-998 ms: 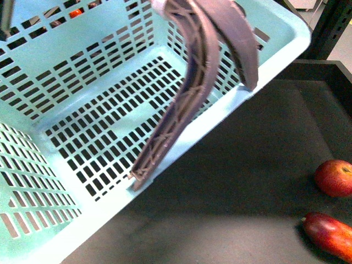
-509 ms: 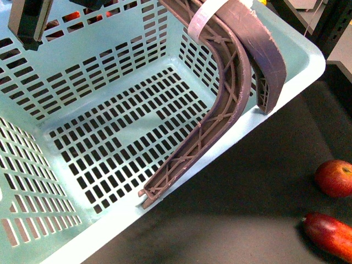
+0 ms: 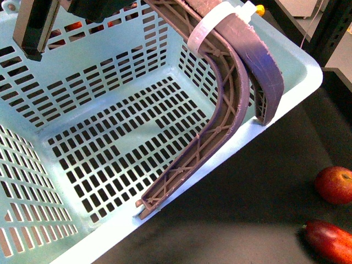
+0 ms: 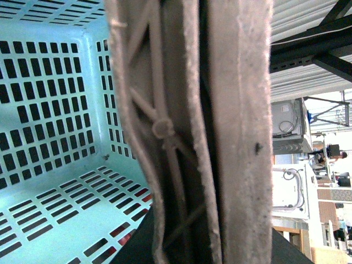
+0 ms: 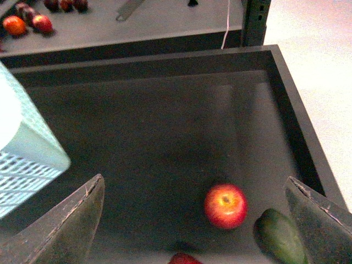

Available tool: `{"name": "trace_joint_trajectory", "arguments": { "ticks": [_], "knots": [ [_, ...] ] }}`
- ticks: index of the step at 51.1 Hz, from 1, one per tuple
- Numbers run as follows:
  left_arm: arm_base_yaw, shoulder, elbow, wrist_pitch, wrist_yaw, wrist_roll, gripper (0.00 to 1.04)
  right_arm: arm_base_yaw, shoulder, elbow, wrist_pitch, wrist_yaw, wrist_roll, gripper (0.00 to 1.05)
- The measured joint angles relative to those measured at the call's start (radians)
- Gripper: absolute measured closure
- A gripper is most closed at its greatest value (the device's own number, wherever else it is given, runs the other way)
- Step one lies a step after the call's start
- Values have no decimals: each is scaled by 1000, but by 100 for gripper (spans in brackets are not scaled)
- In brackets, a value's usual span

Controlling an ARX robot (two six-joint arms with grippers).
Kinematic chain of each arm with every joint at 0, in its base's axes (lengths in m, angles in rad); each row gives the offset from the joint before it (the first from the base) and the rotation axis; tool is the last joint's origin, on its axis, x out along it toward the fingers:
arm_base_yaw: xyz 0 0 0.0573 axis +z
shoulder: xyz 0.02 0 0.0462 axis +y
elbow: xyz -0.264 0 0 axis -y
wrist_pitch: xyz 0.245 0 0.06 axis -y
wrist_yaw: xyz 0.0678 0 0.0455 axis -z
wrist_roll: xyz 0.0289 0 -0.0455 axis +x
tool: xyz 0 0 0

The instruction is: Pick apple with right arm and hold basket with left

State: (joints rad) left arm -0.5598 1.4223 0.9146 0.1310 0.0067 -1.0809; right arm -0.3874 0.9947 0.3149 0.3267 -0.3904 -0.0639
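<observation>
Basket (image 3: 286, 71) slightly lower in overhead view; 1 apple (image 5: 225, 205), 2 handles (image 3: 223, 110); R gripper (image 5: 193, 179) jaws apart, L gripper (image 3: 34, 33) can't tell.

Pale blue plastic basket, matt black tray and waxy-skinned fruit in front of you.

Your basket (image 3: 247, 137) is smooth moulded plastic with a slight sheen, pierced all over with slots. Its brown-purple handles (image 3: 231, 110) are duller plastic, ribbed on the inner face, and look scuffed and fuzzy-edged in the left wrist view. A glossy white plastic zip tie (image 3: 212, 25) wraps them. The tray floor (image 3: 247, 220) is matt black and faintly grainy. The apple (image 3: 334, 185) and the elongated red fruit (image 3: 330, 242) have smooth, softly shining skin. The right gripper (image 5: 193, 180) has dull grey, coarse-looking fingers (image 5: 71, 225).
</observation>
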Motion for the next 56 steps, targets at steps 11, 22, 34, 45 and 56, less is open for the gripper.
{"name": "trace_joint_trajectory", "arguments": {
  "ticks": [11, 22, 34, 45, 56],
  "knots": [
    [0, 0, 0, 0, 0, 0, 88, 3, 674, 240, 236, 98, -161, 9],
    [0, 0, 0, 0, 0, 0, 88, 27, 1035, 398, 227, 159, -181, 9],
    [0, 0, 0, 0, 0, 0, 88, 82, 1181, 502, 208, 190, -188, 9],
    [0, 0, 0, 0, 1, 0, 88, 117, 1316, 620, 172, 250, -187, 9],
    [0, 0, 0, 0, -1, 0, 88, 126, 1416, 721, 137, 288, -171, 9]
  ]
}}
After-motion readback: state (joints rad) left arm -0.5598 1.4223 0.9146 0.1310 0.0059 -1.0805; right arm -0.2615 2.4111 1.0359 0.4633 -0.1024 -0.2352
